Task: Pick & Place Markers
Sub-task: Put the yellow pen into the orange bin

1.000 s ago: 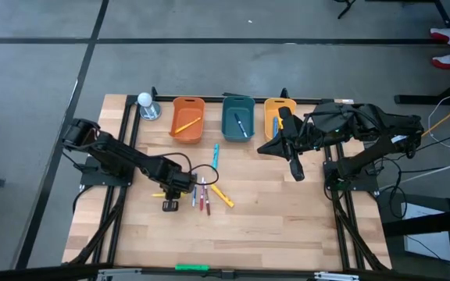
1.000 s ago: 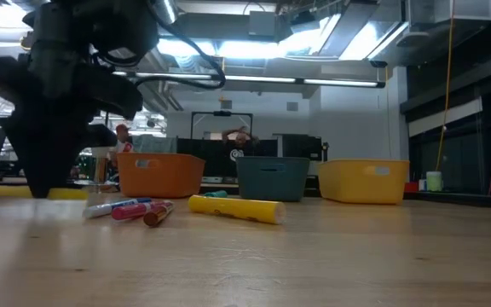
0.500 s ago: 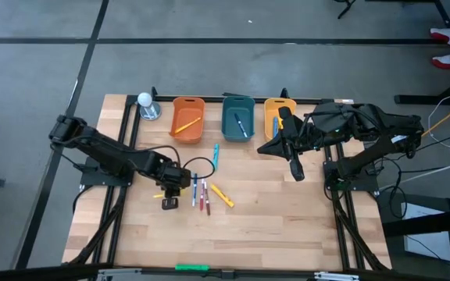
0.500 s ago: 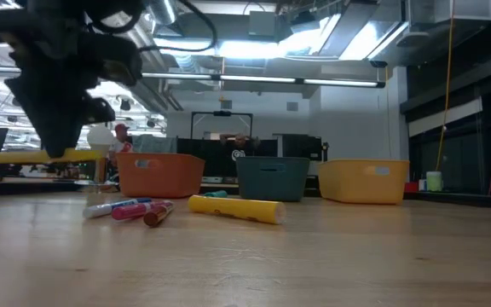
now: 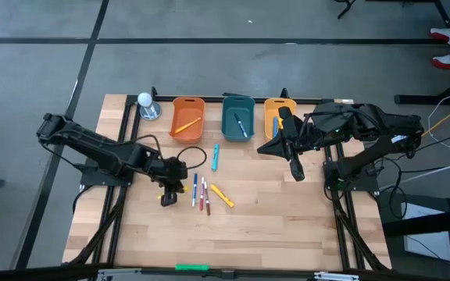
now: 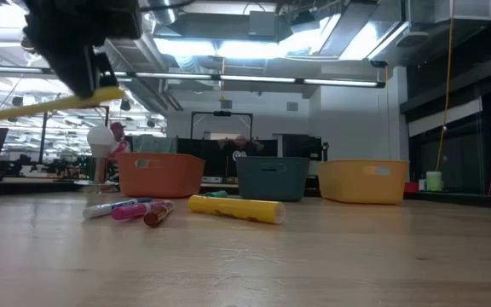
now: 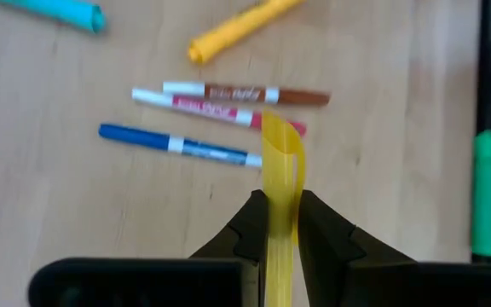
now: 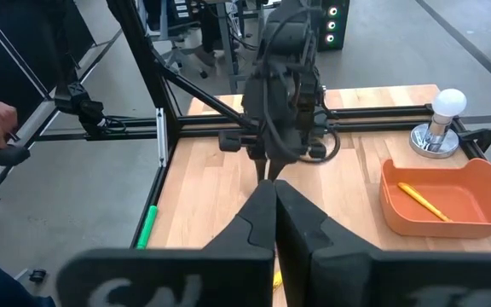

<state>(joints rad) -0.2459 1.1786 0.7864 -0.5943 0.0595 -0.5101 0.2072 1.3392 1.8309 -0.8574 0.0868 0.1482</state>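
My left gripper (image 5: 170, 191) (image 7: 280, 200) is shut on a yellow marker (image 6: 49, 104) above the table's left middle. Just to its right lie loose markers: a blue-and-white one (image 5: 194, 190), a red one, a brown one, a thick yellow one (image 5: 222, 195) and a teal one (image 5: 216, 156), all flat on the wood. At the far edge stand an orange bin (image 5: 187, 129), a teal bin (image 5: 238, 109) and a yellow bin (image 5: 270, 109), each with a marker inside. My right gripper (image 5: 296, 172) (image 8: 275, 205) hangs shut and high in front of the yellow bin, holding nothing. My left gripper pinches the yellow marker's body (image 7: 280, 183) between its two fingers (image 7: 318, 226), which slant down from the table's left. One end (image 7: 281, 128) sticks out past the fingertips. The marker is clear of the table, tilted, its long free part (image 6: 7, 112) reaching out sideways and slightly lower.
A bright green stick (image 5: 191, 267) lies at the table's near edge. A white ball on a metal base (image 5: 145, 105) stands at the far left corner, beside the orange bin. Bare wood stretches across the near half and the right side of the table.
My left gripper has risen, still shut on the yellow marker. The marker, level and just above the wood a second ago, is now high above it and tilted. The other markers lie unmoved.
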